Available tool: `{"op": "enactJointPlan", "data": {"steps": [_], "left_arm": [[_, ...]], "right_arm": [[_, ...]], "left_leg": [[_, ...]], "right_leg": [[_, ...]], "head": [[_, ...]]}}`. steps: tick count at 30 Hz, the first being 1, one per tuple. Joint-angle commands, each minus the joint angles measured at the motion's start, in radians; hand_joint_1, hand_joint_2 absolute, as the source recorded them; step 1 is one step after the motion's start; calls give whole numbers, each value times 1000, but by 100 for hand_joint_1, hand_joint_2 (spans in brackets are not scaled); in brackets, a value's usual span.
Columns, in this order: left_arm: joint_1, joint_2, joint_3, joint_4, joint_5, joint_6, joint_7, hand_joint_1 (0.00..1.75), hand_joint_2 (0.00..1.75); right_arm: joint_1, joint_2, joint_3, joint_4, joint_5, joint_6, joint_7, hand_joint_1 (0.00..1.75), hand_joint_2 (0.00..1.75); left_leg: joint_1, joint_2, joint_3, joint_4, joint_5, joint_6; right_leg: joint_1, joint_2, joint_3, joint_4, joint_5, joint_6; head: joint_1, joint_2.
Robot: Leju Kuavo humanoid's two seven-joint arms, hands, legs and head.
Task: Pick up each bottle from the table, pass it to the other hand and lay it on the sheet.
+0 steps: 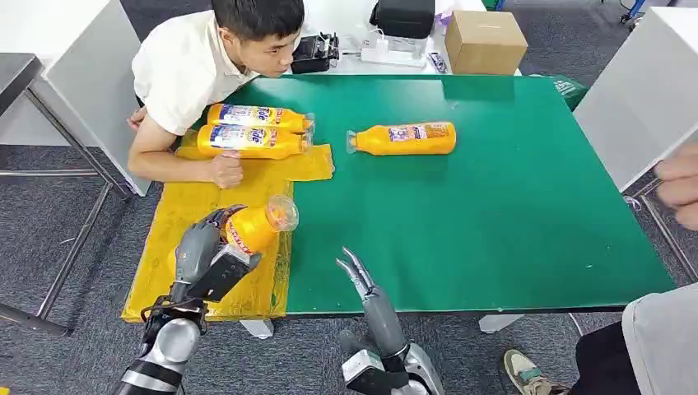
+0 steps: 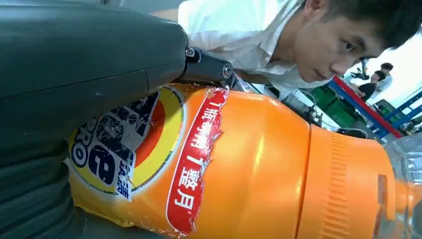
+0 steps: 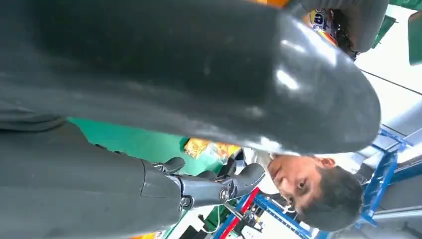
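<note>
My left hand (image 1: 206, 251) grips an orange bottle (image 1: 257, 225) above the near part of the yellow sheet (image 1: 185, 218), its clear cap pointing toward the green table. Up close, the bottle (image 2: 249, 164) lies under my left fingers (image 2: 89, 59). Two more orange bottles (image 1: 257, 118) (image 1: 251, 141) lie side by side on the sheet's far part. Another orange bottle (image 1: 403, 138) lies on the green table (image 1: 510, 206). My right hand (image 1: 356, 271) hovers at the table's near edge, fingers straight and apart, holding nothing; its fingers (image 3: 219, 186) show dark in the right wrist view.
A person leans over the table's far left corner, a fist (image 1: 225, 170) resting on the sheet. Another person's hand (image 1: 679, 185) and knee are at the right edge. A cardboard box (image 1: 484, 41) and black devices stand on the white table behind.
</note>
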Motion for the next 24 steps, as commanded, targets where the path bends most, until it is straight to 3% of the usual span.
{"op": "enactJointPlan", "data": {"steps": [1, 3, 11, 12, 18, 19, 20, 23, 24], "left_arm": [[-198, 52, -148, 325, -144, -180, 43, 175, 175], [-300, 16, -188, 539, -190, -218, 28, 175, 175], [-501, -32, -225, 910, -252, -266, 71, 175, 175], [-511, -31, -229, 928, -258, -272, 76, 145, 175], [-504, -56, -253, 991, -284, -287, 73, 157, 175], [-498, -59, -250, 990, -279, -283, 68, 96, 175], [-491, -66, -242, 987, -271, -273, 64, 3, 175], [-483, -77, -211, 982, -239, -269, 59, 0, 175], [-483, -93, -149, 977, -168, -280, 33, 0, 175]], "right_arm": [[-39, -2, 0, 20, -2, 42, 1, 0, 0], [-60, 4, 17, 38, -11, 53, 1, 0, 0], [-107, 16, 62, 86, -55, 55, 1, 0, 0], [-110, 16, 64, 90, -60, 57, 1, 0, 0], [-116, 17, 72, 109, -85, 65, 1, 0, 0], [-116, 17, 73, 112, -87, 65, 1, 0, 0], [-117, 16, 75, 116, -88, 61, 1, 0, 0], [-118, 16, 78, 119, -96, 64, 1, 0, 0], [-116, 15, 75, 121, -106, 58, 1, 0, 0]], "left_leg": [[-1, -3, 4, -1, 1, -1], [-1, -5, 3, -1, 1, 0], [-1, -2, 7, -2, 3, -1], [0, -2, 7, -2, 3, -1], [-1, 3, 14, -3, 2, -1], [-1, 3, 14, -3, 2, -1], [-1, 3, 14, -3, 2, -1], [-1, 2, 15, -3, 3, -2], [-1, 2, 14, -2, 2, -2]], "right_leg": [[0, -4, 4, 0, -1, -1], [0, -5, 3, -1, -1, -1], [0, -3, 7, -1, 1, -1], [0, -2, 8, -1, 1, -1], [0, 2, 12, -1, 3, -4], [0, 2, 11, -1, 3, -4], [0, 2, 11, -1, 3, -4], [0, 0, 13, -1, 3, -4], [0, 1, 12, 0, 3, -4]], "head": [[0, 0], [0, 0], [0, 0], [0, 0], [0, 0], [0, 0], [0, 0], [0, 0], [0, 0]]}}
